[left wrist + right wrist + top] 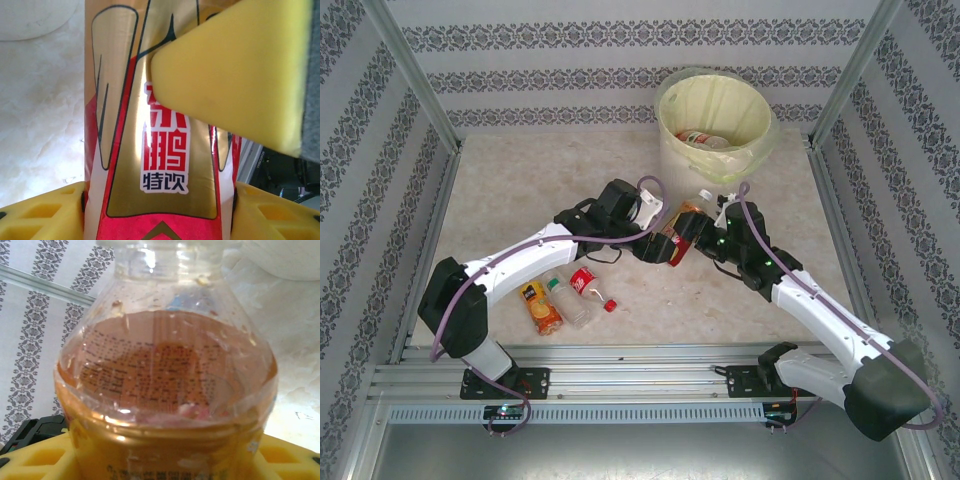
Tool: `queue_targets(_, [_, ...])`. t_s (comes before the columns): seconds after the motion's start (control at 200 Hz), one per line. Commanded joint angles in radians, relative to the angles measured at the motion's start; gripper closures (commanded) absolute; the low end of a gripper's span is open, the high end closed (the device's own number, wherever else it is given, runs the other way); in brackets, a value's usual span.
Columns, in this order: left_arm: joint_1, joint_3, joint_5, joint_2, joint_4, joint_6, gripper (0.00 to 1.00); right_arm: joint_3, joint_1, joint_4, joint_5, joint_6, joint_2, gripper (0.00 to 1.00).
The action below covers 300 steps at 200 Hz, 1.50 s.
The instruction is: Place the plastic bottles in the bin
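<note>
Bottle (682,232) tilted, cap (705,196) toward bin (670,152) (gold label)

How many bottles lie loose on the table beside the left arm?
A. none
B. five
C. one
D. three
D: an orange-labelled bottle, a clear green-capped bottle and a red-labelled bottle lie side by side on the table.

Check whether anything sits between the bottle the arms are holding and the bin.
Nothing visible does. The gold-labelled bottle is at mid-table, cap end toward the bin, and the stretch of table between them looks bare.
</note>
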Motion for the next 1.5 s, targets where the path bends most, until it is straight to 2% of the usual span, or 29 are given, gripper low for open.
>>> queue_targets(0.0, [-0.019,-0.005,0.026,-0.042,0.041,0.007,0.34,0.043,0.009,0.006,0.041,-0.018,-0.011,0.45])
queue_targets(0.075, [-0.019,-0.011,0.037,-0.054,0.050,0.021,0.21,0.049,0.008,-0.011,0.057,-0.032,-0.029,0.48])
queue_targets(0.165, [-0.019,-0.042,0.053,-0.089,0.102,0.028,0.09,0.068,0.008,-0.054,0.074,-0.067,-0.054,0.48])
queue_targets(0.315, [-0.018,-0.148,0.050,-0.186,0.275,0.025,0.00,0.121,0.006,-0.133,0.088,-0.160,-0.095,0.48])
queue_targets(0.45, [-0.017,-0.262,0.004,-0.281,0.447,0.023,0.00,0.208,0.008,-0.228,0.107,-0.258,-0.115,0.48])
queue_targets(0.759, [-0.016,-0.394,-0.157,-0.478,0.624,0.060,0.00,0.522,0.017,-0.441,0.193,-0.513,-0.047,0.48])
queue_targets(0.919, [-0.009,-0.433,-0.214,-0.553,0.661,0.085,0.00,0.772,0.016,-0.580,0.229,-0.685,0.075,0.47])
queue_targets(1.059, [0.004,-0.447,-0.219,-0.597,0.678,0.096,0.00,0.976,0.000,-0.684,0.240,-0.784,0.213,0.47])
queue_targets(1.249, [0.021,-0.451,-0.219,-0.623,0.677,0.105,0.00,1.206,-0.053,-0.777,0.278,-0.840,0.390,0.47])
queue_targets(1.494, [0.032,-0.444,-0.210,-0.602,0.656,0.109,0.00,1.410,-0.104,-0.828,0.341,-0.874,0.567,0.47])
